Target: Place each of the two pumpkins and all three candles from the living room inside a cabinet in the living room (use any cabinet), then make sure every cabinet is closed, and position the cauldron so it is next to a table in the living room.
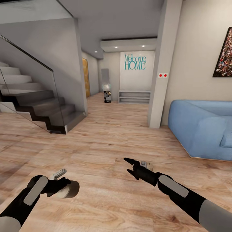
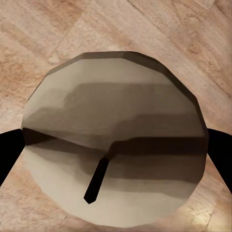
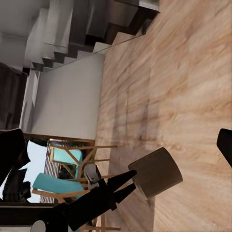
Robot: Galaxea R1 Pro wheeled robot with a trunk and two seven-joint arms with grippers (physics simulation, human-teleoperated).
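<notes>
Left wrist view is taken up largely by the flat top of a candle (image 2: 116,140), pale grey-beige, faceted round, with a short dark wick near its centre; black fingertips (image 2: 9,152) are seen pressed at its two opposite sides, wood floor (image 2: 145,24) behind. In the head view the left gripper (image 1: 66,187) is seen closed on this candle (image 1: 71,189), held low over the floor at the robot's left front. The right gripper (image 1: 129,166) is held forward with its jaws parted and nothing between them. No cabinet can be identified in these frames; a staircase (image 1: 38,103) and a blue sofa (image 1: 203,129) are seen ahead, so the robot is judged to be in transit with one candle in hand. Handling, as judgement: the candle is taken to be light, rigid and squat, with smooth curved sides that may slip under a weak pinch. The side-on grip across the widest part appears suitable; a steady squeeze and a level wrist are advised until it is set down inside a cabinet.
</notes>
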